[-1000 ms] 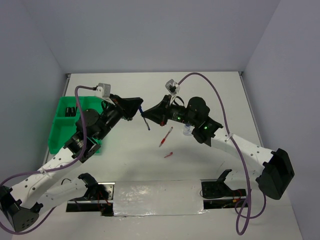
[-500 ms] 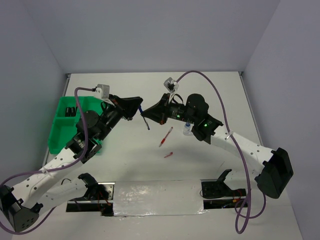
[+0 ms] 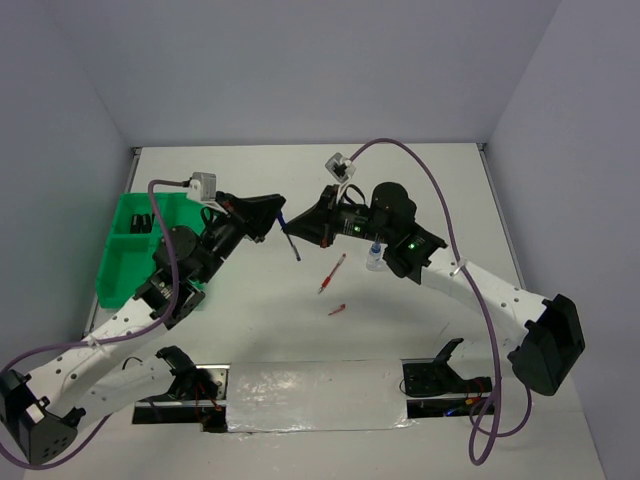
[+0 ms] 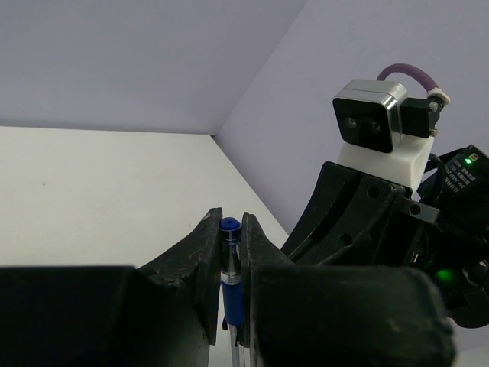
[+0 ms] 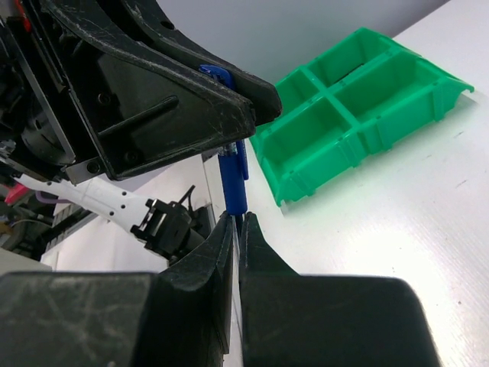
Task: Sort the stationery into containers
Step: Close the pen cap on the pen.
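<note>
White table (image 3: 400,330): left gripper (image 4: 231,223) clamps the blue pen (image 4: 232,287), right gripper (image 5: 238,223) seemingly pinched on its middle. The right arm (image 3: 480,287) has edged left.

- Left wrist view: the blue pen (image 4: 231,287) runs down between the left hand's (image 4: 231,225) fingers and off the bottom edge. We cannot see its lower end.
- Right wrist view: the pen's lower part slips between the right hand's (image 5: 237,225) fingertips. We cannot tell if they touch it.
- From above: the left arm (image 3: 175,265) covers part of the green tray (image 3: 120,265) behind the left hand.
- The dark items (image 3: 140,222) inside are too small to name.
- Behind the right hand, the bottle (image 3: 374,262) sits half under the right arm (image 3: 470,285).
- A red scrap (image 3: 337,309) on the desk (image 3: 400,190) is too small to identify.
</note>
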You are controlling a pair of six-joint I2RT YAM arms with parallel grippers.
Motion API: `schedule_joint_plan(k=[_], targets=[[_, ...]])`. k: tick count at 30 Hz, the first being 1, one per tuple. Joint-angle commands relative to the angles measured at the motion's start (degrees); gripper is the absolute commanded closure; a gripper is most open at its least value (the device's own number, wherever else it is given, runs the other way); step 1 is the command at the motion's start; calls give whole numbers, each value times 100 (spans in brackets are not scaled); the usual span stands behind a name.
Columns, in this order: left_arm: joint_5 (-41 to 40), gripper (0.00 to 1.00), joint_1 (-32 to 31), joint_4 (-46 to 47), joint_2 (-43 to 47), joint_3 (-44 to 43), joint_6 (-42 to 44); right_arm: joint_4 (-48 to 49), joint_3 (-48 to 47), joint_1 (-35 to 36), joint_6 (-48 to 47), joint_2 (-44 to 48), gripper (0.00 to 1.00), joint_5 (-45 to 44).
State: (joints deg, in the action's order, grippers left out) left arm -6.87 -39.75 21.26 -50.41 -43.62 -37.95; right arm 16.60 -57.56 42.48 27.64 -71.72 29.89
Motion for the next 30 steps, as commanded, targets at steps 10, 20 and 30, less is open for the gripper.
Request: schedule_joint_plan(k=[10, 20, 30], targets=[[864, 100, -323, -1642, -92, 389, -98, 2119, -890, -82, 251, 9, 100, -195], [-226, 66, -323, -2653, 286, -735, -37, 2549, 210, 217, 180, 150, 100, 131], [-332, 16, -323, -2583, 155, -1694, 279, 2664, 684, 252, 189, 141, 100, 26]])
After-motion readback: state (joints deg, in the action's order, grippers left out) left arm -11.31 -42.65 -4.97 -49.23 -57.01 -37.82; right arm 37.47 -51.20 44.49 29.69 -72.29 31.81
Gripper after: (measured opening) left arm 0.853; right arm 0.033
